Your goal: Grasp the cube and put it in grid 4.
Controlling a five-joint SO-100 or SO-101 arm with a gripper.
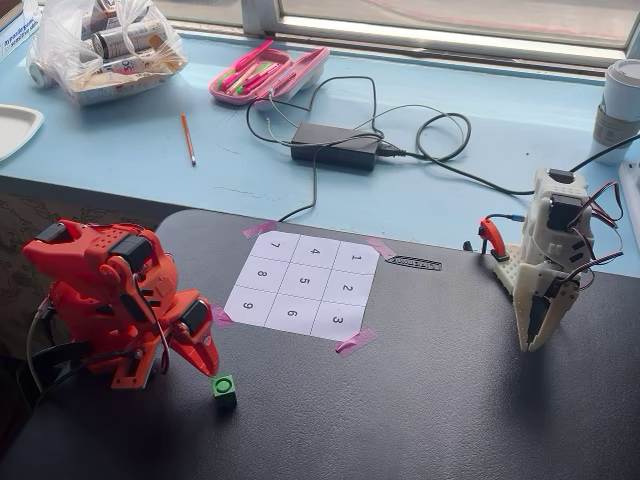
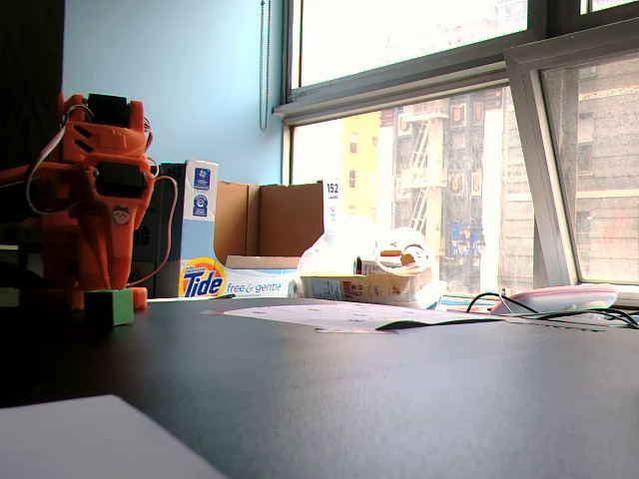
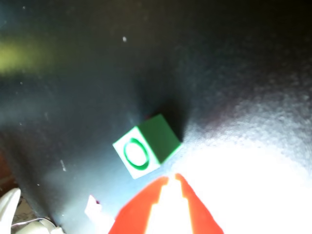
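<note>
The tiny green cube (image 1: 224,388) sits on the black table in front of the numbered sheet, well off it. It also shows in the other fixed view (image 2: 110,305) and, with its round mark up, in the wrist view (image 3: 146,145). My orange gripper (image 1: 208,366) points down just left of and behind the cube, apart from it, jaws together and empty. In the wrist view the gripper (image 3: 171,178) has its two tips meeting just below the cube. Grid 4 (image 1: 315,252) is the middle cell of the sheet's far row and is empty.
A white second arm (image 1: 545,280) stands at the table's right edge. Pink tape scraps (image 1: 355,341) hold the sheet's corners. A power adapter (image 1: 335,147) with cables, a pink pencil case (image 1: 268,72) and a plastic bag (image 1: 105,45) lie on the blue counter behind.
</note>
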